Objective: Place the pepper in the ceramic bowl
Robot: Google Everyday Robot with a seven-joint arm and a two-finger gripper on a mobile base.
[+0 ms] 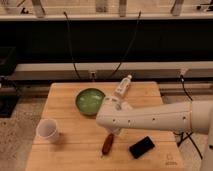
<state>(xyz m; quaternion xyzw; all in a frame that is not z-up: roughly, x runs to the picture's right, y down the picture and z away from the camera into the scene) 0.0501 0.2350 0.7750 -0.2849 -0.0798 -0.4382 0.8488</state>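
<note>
gripper (119,133): low over the desk (65,100); I cannot tell its state
pepper (107,144): just lower-left of gripper, on desk
ceramic bowl (90,101): upper-left of gripper

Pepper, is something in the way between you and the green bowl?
Only the robot's own arm crosses above that stretch, hiding some table. The gripper hangs under its end, close by the pepper. The cup and phone sit off to the sides, away from the bowl.
</note>
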